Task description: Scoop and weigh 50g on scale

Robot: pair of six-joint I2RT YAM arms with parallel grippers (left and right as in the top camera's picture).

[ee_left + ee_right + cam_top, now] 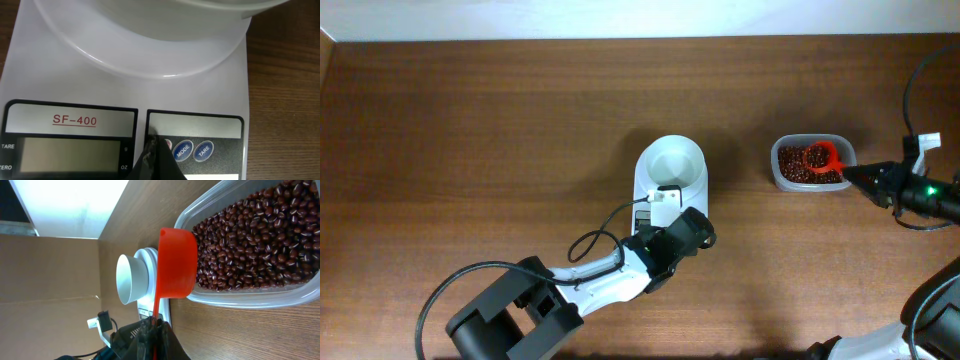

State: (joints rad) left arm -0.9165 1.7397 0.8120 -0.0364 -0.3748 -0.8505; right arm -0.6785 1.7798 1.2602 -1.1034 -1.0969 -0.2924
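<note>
The scale is being worked at the middle of the counter. The left gripper, reaching in from 7 o'clock with its fingers pressed together, is being set tip-first against the red button just at 9 o'clock of the MODE button, and nothing is being shown on the display. The press is judged best made straight down and lightly, so that the scale is not being shoved and the MODE button is not being caught. At 3 o'clock of the scale, the red scoop is being pinched by its handle in the right gripper over the tub of beans. The work is being carried by a dark wood-grain counter, matte and level, and a pale wall strip is being glimpsed along its 12 o'clock edge.
</note>
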